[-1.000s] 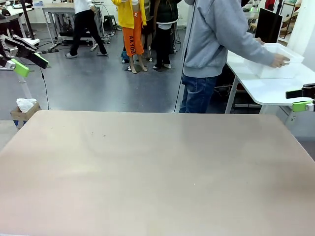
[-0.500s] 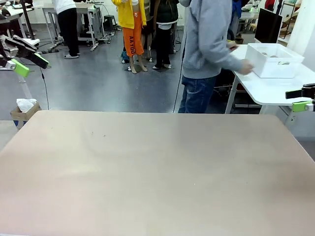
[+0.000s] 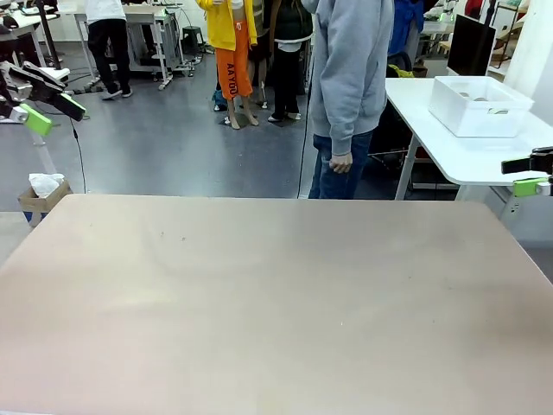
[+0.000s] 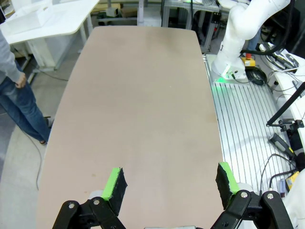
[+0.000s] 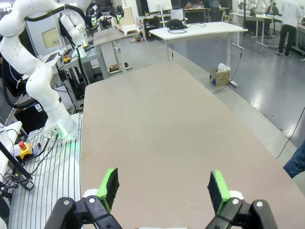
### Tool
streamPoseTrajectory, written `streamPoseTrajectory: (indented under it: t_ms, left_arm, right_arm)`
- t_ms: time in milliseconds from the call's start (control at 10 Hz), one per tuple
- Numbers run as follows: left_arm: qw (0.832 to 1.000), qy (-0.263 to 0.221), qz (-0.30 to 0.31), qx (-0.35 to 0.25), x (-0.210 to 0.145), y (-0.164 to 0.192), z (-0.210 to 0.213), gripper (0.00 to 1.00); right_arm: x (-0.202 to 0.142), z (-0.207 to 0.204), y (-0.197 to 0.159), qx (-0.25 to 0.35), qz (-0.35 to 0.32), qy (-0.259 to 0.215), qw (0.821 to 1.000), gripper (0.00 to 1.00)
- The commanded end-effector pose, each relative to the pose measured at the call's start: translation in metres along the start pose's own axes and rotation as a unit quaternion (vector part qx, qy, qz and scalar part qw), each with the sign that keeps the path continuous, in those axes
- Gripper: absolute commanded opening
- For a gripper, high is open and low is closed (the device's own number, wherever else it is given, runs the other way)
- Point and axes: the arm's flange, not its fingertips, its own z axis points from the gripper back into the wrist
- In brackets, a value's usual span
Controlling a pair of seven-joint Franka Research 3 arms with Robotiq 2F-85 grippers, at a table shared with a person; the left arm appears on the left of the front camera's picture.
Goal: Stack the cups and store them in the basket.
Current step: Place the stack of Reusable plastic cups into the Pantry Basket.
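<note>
The left gripper hangs at the left edge above the floor beside the brown table, its 2 green-padded fingers spread wide with nothing between them. A person in a grey hoodie stands past the far edge, one hand at their side. The white basket sits on a white side table at the right, well apart from the right gripper, which is also wide open and empty.

My front camera sits high above the near edge of the table, facing across it to the person standing at the far side. Both wrist cameras hang high, looking down along their spread fingers at the same table top lengthwise, from opposite ends.
</note>
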Motion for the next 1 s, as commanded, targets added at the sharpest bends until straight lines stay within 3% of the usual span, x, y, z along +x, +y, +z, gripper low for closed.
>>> streamPoseTrajectory:
  t_ms: [0,900]
  left_arm:
    - [1.000,0.006,0.005,0.002,0.0028,-0.0007,0.0009,0.98]
    - [1.000,0.006,0.005,0.002,0.0028,-0.0007,0.0009,0.98]
  right_arm:
    - [0.0045,0.0018,0.0005,0.002,-0.005,-0.005,1.000,1.00]
    - [0.0045,0.0018,0.0005,0.002,-0.005,-0.005,1.000,1.00]
